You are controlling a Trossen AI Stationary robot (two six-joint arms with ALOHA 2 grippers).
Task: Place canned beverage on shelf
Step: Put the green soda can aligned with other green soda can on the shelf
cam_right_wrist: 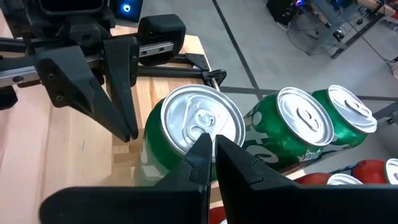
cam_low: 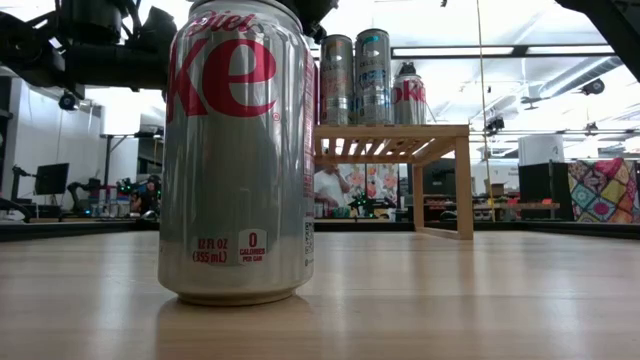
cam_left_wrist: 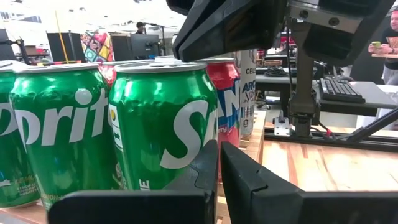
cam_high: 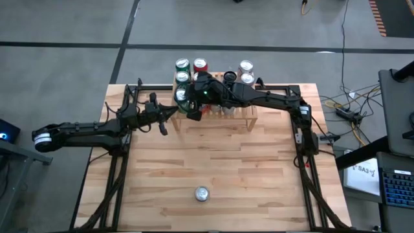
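Note:
The shelf [cam_high: 250, 117] stands at the table's far edge and bears several cans. A green can [cam_right_wrist: 198, 127] stands upright on its left end. My right gripper [cam_right_wrist: 209, 144], shut, hovers over this can's top by the pull tab. My left gripper [cam_left_wrist: 219, 163], shut and level, is just left of the same can [cam_left_wrist: 163, 118]; the right wrist view shows it there too [cam_right_wrist: 129, 132]. A silver Diet Coke can [cam_high: 202, 193] stands alone near the table's front edge, close to the low camera [cam_low: 240, 150]. My right gripper's shut fingertips [cam_right_wrist: 200, 148] come from above, slanting down, over the green can's lid [cam_right_wrist: 186, 121]; I cannot tell whether they touch it. My left gripper's shut fingers [cam_right_wrist: 121, 93] point level at the can's left side [cam_right_wrist: 149, 155]; I cannot tell whether they touch it.
Two more green cans [cam_high: 182, 79] and a red one [cam_high: 200, 65] stand behind the green can. Two silver cans [cam_high: 246, 72] are farther right on the shelf [cam_low: 400, 135]. Bare wood lies between the shelf and the Diet Coke can. Black frame rails [cam_high: 304, 155] run along the table's sides.

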